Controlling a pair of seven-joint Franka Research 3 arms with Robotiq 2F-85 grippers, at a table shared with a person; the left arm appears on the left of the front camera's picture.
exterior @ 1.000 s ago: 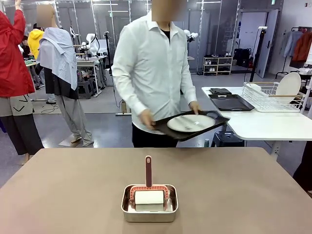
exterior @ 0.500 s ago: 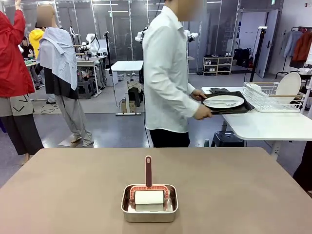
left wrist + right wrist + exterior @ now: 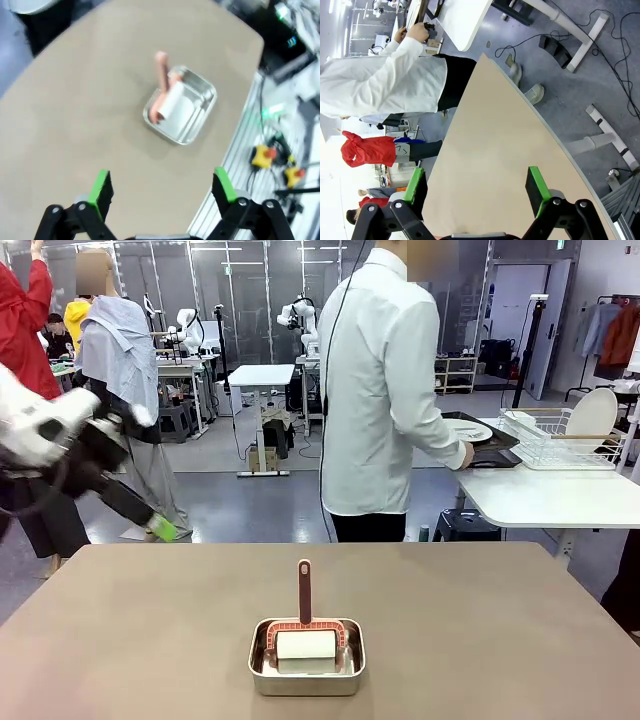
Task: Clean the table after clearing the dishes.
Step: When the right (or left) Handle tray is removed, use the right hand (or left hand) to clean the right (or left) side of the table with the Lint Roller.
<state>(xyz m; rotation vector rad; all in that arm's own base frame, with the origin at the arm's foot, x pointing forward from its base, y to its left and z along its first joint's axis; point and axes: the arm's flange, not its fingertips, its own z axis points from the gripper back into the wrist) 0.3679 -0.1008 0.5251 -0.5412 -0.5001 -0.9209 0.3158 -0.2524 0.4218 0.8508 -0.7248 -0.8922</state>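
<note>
Left wrist view is showing the roller [image 3: 169, 97] lying in the steel pan [image 3: 202, 100] ahead of the left jaws, which are hanging spread and empty above the table [image 3: 75, 110]. Its pink handle is running roughly square to the line between the two pads, so it looks ready to be pinched. The right jaws are also standing spread, facing a bare table corner, so the left arm seems nearer. The person is holding the dishes [image 3: 468, 430] at the white side table [image 3: 560, 495].

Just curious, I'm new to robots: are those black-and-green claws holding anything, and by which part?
Nothing. The left gripper and the right gripper are both open and empty.
</note>
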